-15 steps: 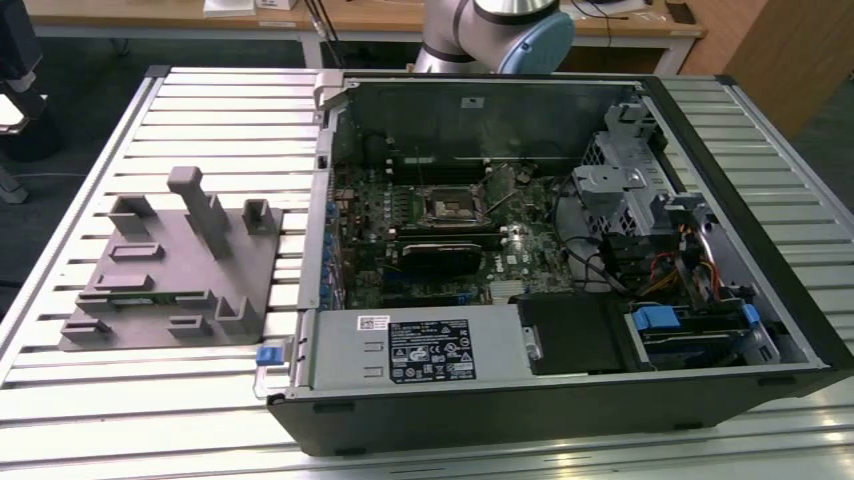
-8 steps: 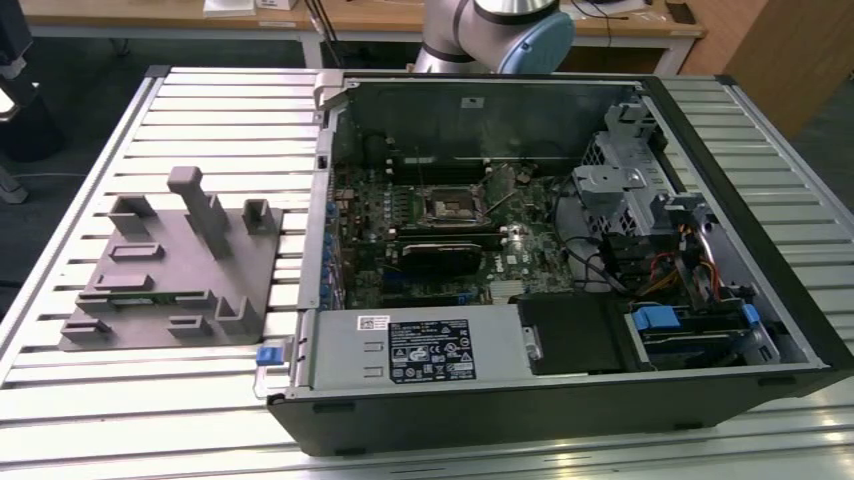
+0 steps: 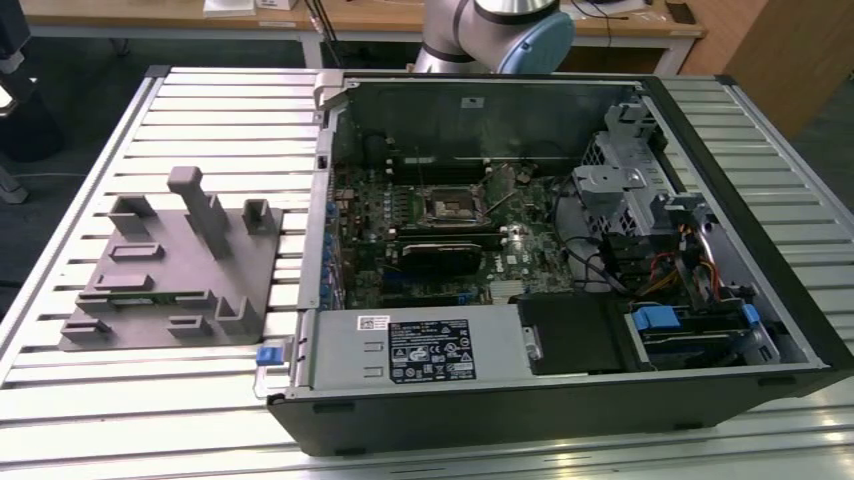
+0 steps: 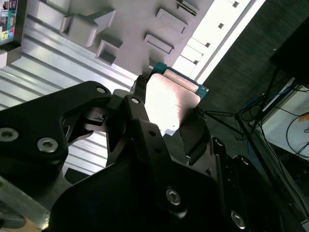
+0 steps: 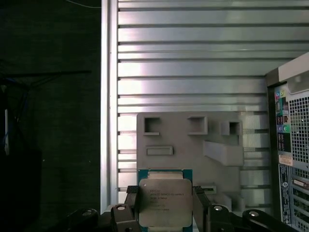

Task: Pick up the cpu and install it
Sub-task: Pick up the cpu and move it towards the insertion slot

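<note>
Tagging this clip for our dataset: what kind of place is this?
Probably a robotics lab test bench: an open desktop computer case on a slatted aluminium table, a grey fixture block beside it, and the gripper holding a cpu.

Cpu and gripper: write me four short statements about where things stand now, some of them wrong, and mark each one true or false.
1. The gripper holds the cpu between its fingers. True.
2. The cpu sits in the socket on the motherboard. False: it is clamped in the gripper, outside the computer case, with the grey block behind it in both wrist views.
3. The grey block lies on the slatted table, at the exterior view's left of the computer case. True.
4. The computer case is closed on its upper side. False: that side is open, and the motherboard inside shows in the exterior view.
</note>
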Robot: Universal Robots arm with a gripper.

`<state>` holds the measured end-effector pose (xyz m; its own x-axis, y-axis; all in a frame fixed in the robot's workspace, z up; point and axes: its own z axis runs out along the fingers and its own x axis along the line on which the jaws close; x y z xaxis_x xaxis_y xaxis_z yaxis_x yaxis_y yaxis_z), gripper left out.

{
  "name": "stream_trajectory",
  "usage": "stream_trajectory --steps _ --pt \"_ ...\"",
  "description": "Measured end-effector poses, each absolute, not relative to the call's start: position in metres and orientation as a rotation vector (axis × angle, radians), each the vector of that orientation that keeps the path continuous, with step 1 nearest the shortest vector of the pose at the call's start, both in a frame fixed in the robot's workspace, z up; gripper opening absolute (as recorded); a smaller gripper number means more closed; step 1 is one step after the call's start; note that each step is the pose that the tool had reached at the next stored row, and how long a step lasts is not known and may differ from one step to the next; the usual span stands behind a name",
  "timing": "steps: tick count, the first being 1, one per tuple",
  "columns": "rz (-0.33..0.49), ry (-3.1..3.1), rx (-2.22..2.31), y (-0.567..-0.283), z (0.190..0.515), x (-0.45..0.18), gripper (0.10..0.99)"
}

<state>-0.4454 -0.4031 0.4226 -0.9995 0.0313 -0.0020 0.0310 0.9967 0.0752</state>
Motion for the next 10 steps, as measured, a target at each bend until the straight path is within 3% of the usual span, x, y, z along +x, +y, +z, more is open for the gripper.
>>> stream_trajectory --steps 10 --pt "0.118 3.136 0.049 -0.4029 0.4226 -0.4356 0.529"
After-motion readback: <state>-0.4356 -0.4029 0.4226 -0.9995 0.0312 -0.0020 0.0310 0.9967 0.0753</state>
